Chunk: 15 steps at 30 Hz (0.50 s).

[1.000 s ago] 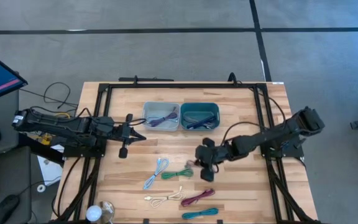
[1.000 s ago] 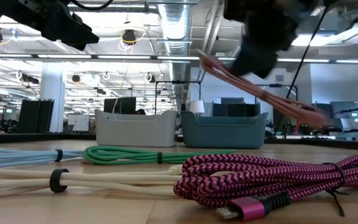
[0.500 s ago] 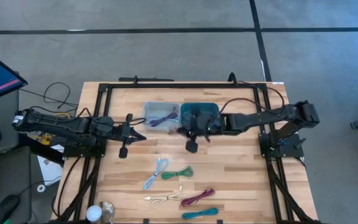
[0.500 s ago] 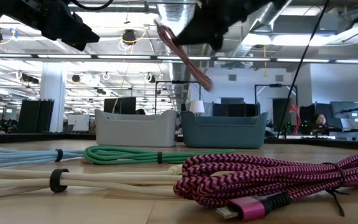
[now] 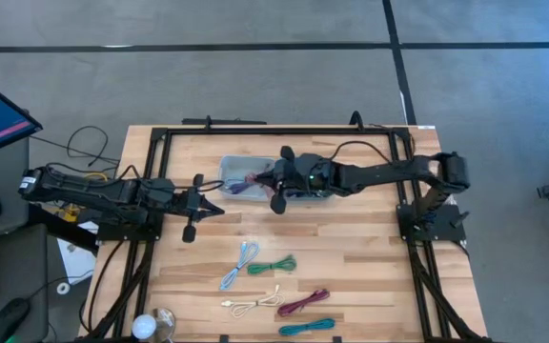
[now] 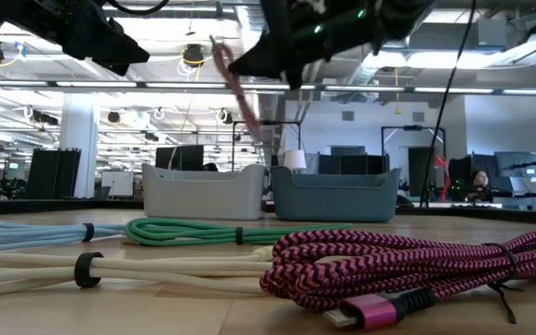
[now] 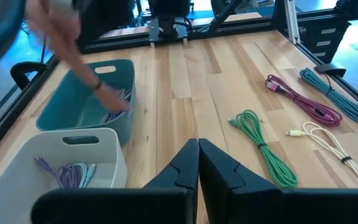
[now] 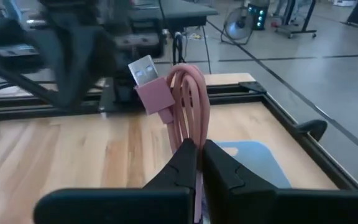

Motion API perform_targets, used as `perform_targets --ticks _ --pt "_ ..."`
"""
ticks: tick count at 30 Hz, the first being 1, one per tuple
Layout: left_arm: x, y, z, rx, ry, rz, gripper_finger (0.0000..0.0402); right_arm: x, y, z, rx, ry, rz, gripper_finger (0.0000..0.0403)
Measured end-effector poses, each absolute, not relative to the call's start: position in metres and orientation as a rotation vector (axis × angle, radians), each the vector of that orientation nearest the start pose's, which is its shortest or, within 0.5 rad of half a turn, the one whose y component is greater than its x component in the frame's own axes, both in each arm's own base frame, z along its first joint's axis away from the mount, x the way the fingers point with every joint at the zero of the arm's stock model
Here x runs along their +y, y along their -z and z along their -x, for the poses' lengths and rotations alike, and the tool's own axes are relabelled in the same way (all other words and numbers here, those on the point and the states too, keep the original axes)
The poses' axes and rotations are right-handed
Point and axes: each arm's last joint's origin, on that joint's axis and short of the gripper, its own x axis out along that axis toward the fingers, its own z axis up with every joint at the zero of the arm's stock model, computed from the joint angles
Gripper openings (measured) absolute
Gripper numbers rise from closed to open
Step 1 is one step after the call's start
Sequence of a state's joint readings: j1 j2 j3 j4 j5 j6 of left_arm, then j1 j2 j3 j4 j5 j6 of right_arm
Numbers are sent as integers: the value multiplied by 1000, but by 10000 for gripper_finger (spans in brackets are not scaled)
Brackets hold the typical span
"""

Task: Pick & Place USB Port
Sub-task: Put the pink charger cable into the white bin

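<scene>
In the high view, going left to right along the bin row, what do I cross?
Left gripper → grey bin → right gripper with the pink cable → teal bin.

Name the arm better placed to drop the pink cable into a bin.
The right. Its hand already grips the pink cable above the bins, while the left hand sits shut and empty beside them.

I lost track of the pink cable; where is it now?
The pink cable hangs from the right gripper, above the right half of the grey bin in the high view.
</scene>
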State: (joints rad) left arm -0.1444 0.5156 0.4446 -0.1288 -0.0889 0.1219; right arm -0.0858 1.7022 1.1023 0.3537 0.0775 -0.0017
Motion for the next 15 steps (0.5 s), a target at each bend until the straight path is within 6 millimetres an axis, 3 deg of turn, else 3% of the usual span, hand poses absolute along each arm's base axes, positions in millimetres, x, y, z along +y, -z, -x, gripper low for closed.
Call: perform_targets --ticks 3,8,15 --pt "-17 -257 -133 193 67 -145 11 -44 -237 -395 268 181 -4 0" --pt "-17 -257 -133 193 67 -144 11 -63 -234 -423 253 217 -1 0" --pt "-17 -257 -133 193 67 -145 11 -84 -215 -456 360 239 -13 0"
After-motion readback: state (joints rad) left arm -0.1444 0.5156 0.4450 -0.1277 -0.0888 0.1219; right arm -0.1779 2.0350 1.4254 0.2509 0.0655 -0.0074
